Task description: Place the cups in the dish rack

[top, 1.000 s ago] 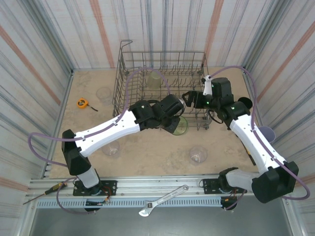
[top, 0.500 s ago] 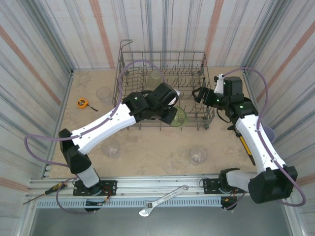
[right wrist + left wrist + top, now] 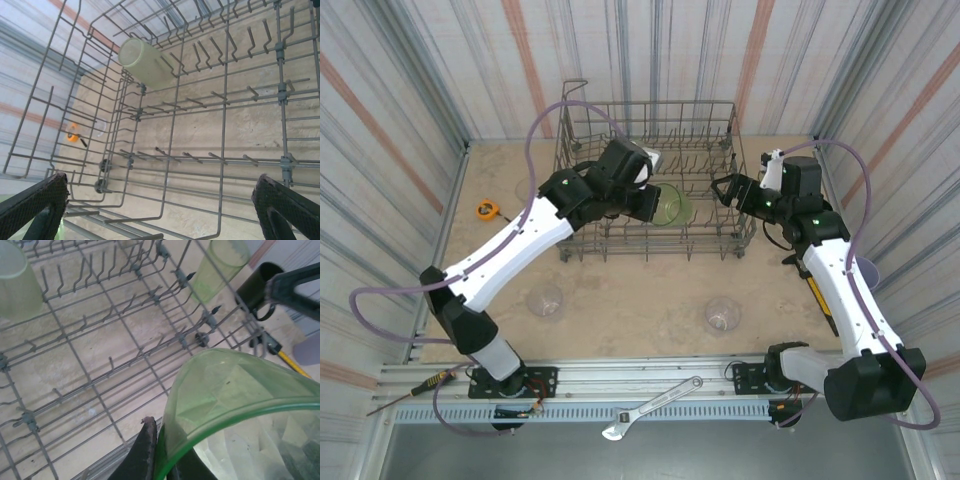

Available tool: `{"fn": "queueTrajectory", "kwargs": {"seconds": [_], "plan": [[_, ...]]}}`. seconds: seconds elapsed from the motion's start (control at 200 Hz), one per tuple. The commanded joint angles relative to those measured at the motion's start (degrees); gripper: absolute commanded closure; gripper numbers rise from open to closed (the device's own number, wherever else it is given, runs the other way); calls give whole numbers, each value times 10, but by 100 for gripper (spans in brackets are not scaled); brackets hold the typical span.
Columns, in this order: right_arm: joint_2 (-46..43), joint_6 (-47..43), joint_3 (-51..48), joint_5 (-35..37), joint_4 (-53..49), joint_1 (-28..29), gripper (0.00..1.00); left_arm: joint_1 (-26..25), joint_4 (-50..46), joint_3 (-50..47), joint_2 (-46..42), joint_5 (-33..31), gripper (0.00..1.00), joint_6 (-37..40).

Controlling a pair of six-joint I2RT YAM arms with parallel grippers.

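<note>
Over the dish rack (image 3: pixel 650 251) a green cup (image 3: pixel 670 206) is clamped by the left gripper (image 3: pixel 648 203), probably to be lowered between tines; the right gripper (image 3: pixel 723 190) is spread wide.

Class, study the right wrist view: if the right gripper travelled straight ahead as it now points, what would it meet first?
Probably the tined wire floor of the dish rack; the open right gripper points into it. Depth is unclear, but the pale cup lies farther off.
</note>
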Motion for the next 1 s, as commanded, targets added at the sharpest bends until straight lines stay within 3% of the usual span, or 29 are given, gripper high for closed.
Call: {"fn": "queueTrajectory", "kwargs": {"seconds": [0.0,0.441,0.661,0.997], "plan": [[-6,20,-1,-22,16,-4,1,8,26,-8,-27,26,100,-13],[2,48,-16,-70,87,-2,1,128,93,-40,-5,163,100,-57],[25,83,-30,-116,156,0,1,189,207,-107,11,280,100,-129],[80,151,-47,-178,287,26,1,247,282,-96,76,434,100,-199]]}}
